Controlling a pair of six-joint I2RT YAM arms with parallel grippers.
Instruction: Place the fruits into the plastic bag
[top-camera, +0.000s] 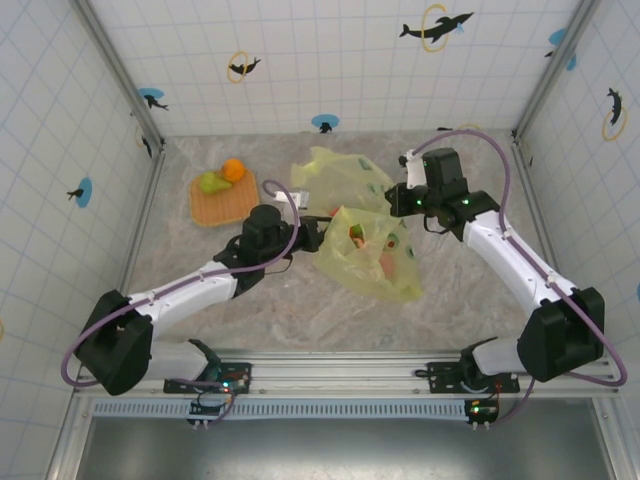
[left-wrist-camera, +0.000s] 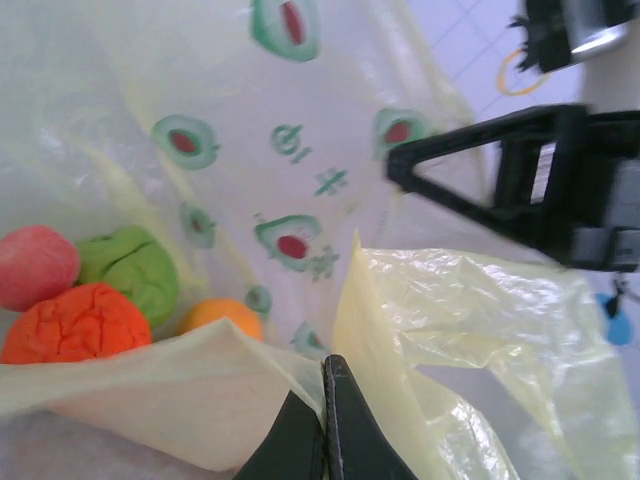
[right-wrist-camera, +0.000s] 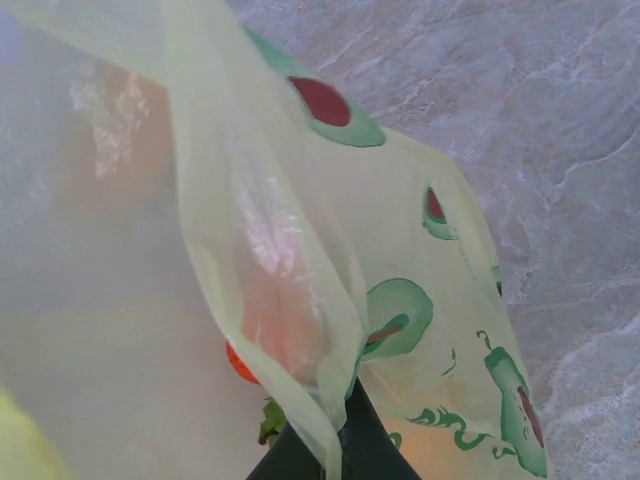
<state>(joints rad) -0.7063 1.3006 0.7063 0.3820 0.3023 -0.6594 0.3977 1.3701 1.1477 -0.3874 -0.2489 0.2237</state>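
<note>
Well off to the left of my left end effector (left-wrist-camera: 325, 378), a pale green fruit (top-camera: 209, 183) and an orange fruit (top-camera: 233, 170) sit on the woven tray (top-camera: 225, 208). I judge them light, rounded and apt to roll, so they are best pinched across the middle. My left end effector is clenched on a fold of the plastic bag (top-camera: 378, 265) at its rim. Just ahead of its tips, inside the bag, lie a pink fruit (left-wrist-camera: 35, 265), a bright green fruit (left-wrist-camera: 135, 270), a red-orange fruit (left-wrist-camera: 80, 325) and a small orange fruit (left-wrist-camera: 220, 318). The film looks thin, limp and slippery, so a bunched edge or handle seems the place to hold it. My right end effector (right-wrist-camera: 335, 445) is likewise clenched on bag film, which drapes over its tips.
</note>
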